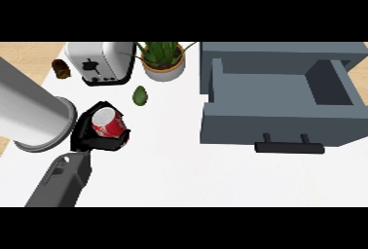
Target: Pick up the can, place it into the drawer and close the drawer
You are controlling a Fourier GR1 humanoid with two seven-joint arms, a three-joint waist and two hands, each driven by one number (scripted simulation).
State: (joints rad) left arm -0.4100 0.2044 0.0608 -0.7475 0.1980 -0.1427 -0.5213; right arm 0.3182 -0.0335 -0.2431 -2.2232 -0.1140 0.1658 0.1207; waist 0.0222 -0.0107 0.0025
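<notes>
Can [108,122]: red, upright, at the counter's left side, enclosed by the left hand [92,138], whose fingers curl round it so you can lift it. You see the drawer [277,104] pulled open well to the right, cavity bare, handle facing you, ready to receive. Right hand not visible. Avocado [140,95], toaster [101,63] and potted plant [164,58] stand behind the can; keep your transfer path forward of them.
</notes>
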